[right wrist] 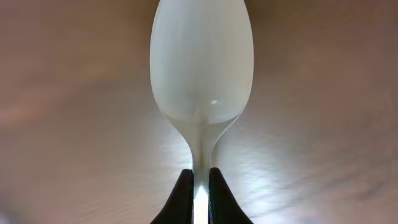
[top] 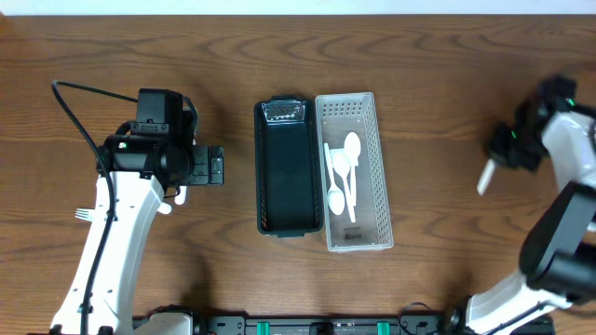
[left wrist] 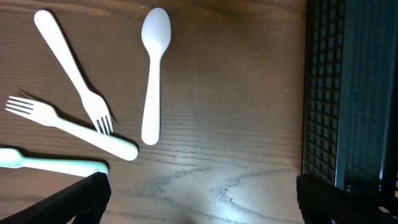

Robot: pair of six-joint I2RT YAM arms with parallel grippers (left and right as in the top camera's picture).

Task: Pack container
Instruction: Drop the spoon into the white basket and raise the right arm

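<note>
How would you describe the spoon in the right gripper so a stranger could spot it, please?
Over the table, look far right to the right gripper. It pinches a white spoon by the handle. Every other spoon lies loose in the white basket or on the wood.

Soft glare on table (left wrist: 205, 186); background behind spoon (right wrist: 202, 68) blurred.

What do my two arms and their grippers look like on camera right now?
Both arms are white shells with black joints. The left arm has a thin black cable looping beside its wrist and a blocky black left gripper. The right arm shows small green lights near its black right gripper. Close up, the fingers are matte black, tapering wedges.
</note>
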